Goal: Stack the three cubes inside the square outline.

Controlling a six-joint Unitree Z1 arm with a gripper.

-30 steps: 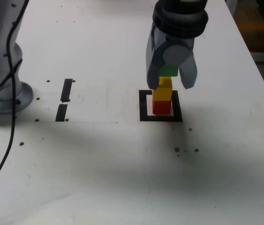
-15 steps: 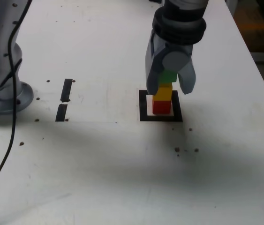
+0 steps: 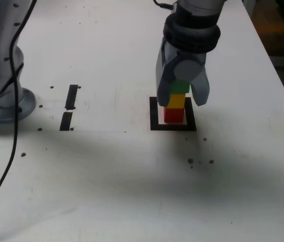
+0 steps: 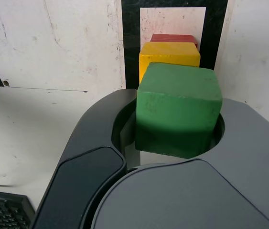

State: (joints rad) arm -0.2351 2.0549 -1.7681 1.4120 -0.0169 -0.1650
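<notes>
Ext view: my gripper opening around green cube, which sits atop yellow cube and red cube w/in square outline.

Wrist view: green cube slightly offset vs yellow; I'd square edges, then finish opening gently.

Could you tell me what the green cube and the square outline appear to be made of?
The green cube looks like painted wood or dense foam: matte, faintly mottled faces, softened edges; which one is unclear. The square outline appears to be black tape on the white table: flat, straight-edged strips, slightly glossy in the wrist view.
</notes>
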